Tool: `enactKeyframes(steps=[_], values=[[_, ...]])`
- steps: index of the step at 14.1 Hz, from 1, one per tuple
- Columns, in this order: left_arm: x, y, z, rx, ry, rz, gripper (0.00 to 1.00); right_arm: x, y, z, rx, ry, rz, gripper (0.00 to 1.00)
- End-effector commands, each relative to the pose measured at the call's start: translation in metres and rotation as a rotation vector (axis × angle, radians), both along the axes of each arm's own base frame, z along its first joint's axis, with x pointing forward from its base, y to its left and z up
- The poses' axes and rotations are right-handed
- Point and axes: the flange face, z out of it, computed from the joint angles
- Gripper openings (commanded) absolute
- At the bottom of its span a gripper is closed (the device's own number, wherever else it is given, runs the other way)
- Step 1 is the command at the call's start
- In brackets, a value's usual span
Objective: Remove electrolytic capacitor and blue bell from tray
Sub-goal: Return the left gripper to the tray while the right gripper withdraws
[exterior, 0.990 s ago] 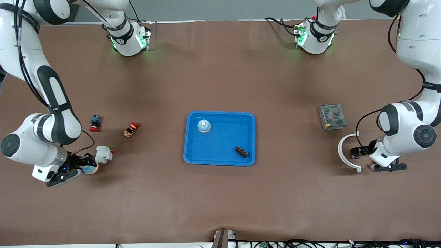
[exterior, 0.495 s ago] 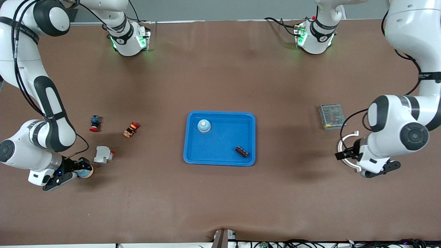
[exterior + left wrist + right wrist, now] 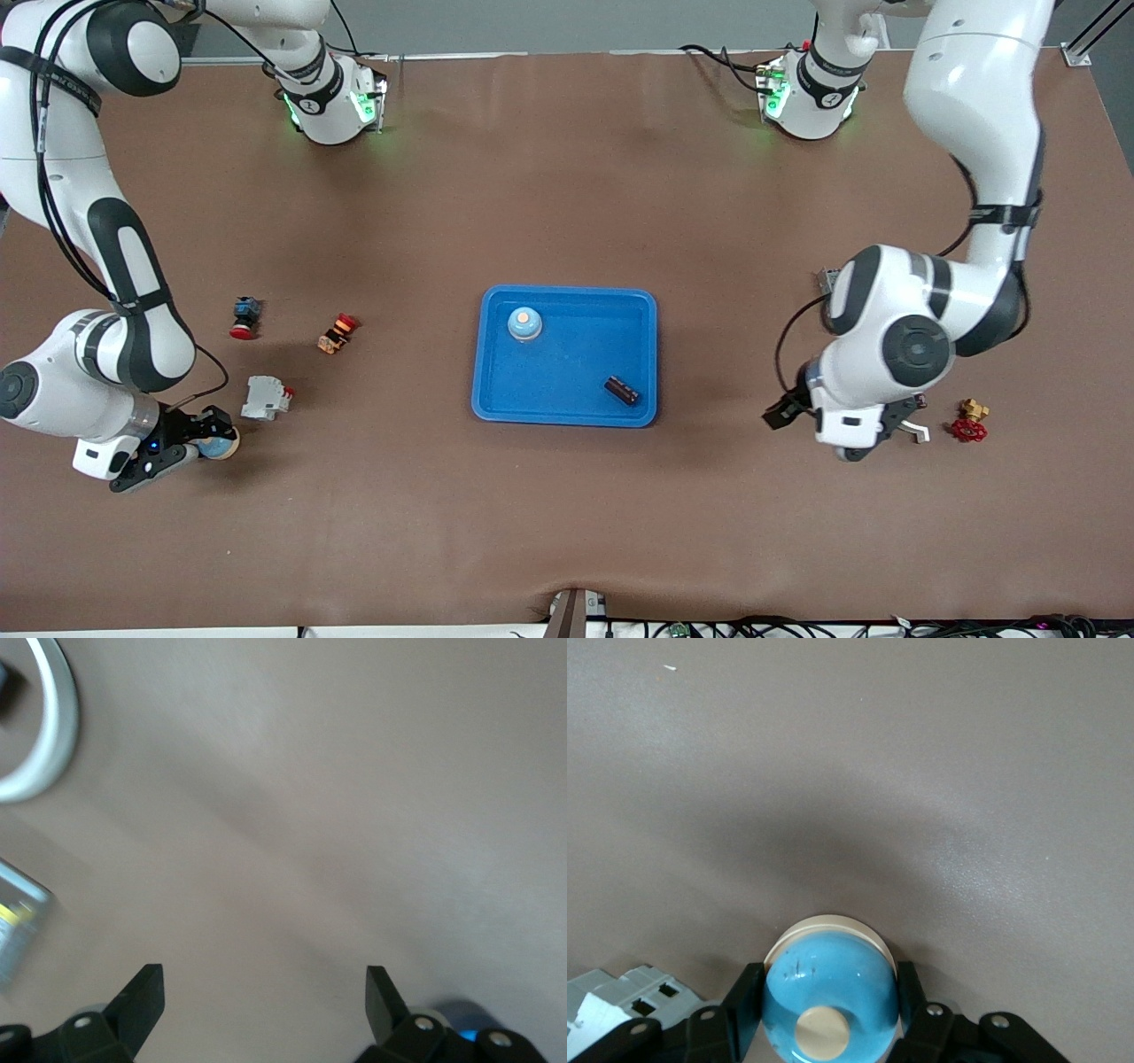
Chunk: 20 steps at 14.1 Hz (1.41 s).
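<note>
Neither target is leaving the tray yet. The blue bell is sitting at about ten o'clock inside it, and the electrolytic capacitor is lying at about five o'clock, close to the rim, so by the look of things both removals are still to come.

The bell in the tray is showing a pale blue dome with a cream button on top. The capacitor is showing as a short dark cylinder on its side, lying slantwise.

At roughly eight o'clock from the tray, toward the right arm's end of the table, the right gripper is pinching a second blue bell. Its black fingers are pressing both sides of the dome, which is resting on the table just beside a white switch block.

At about four o'clock from the tray, the left gripper is hanging over bare table with its fingers spread wide and holding nothing, near a red valve.
</note>
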Motion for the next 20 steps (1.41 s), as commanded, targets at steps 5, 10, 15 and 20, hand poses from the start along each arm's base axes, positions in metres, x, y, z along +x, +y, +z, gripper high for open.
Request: enactKeyframes(steps=[5,10,15,20], values=[[-0.002,-0.083,0.006,-0.094,-0.055,0.318,1.00,0.006,-0.006,0.004,0.014,-0.026,-0.005,1.00],[-0.026,-0.154,-0.018,-0.124,-0.079,0.397,1.00,0.013,0.013,0.030,0.036,0.018,-0.094,1.00],[-0.047,-0.193,-0.053,-0.116,-0.070,0.400,1.00,0.016,0.073,0.059,0.039,0.100,-0.259,1.00],[-0.051,-0.203,-0.093,-0.125,-0.093,0.384,1.00,0.003,0.153,0.100,0.021,0.177,-0.491,1.00]])
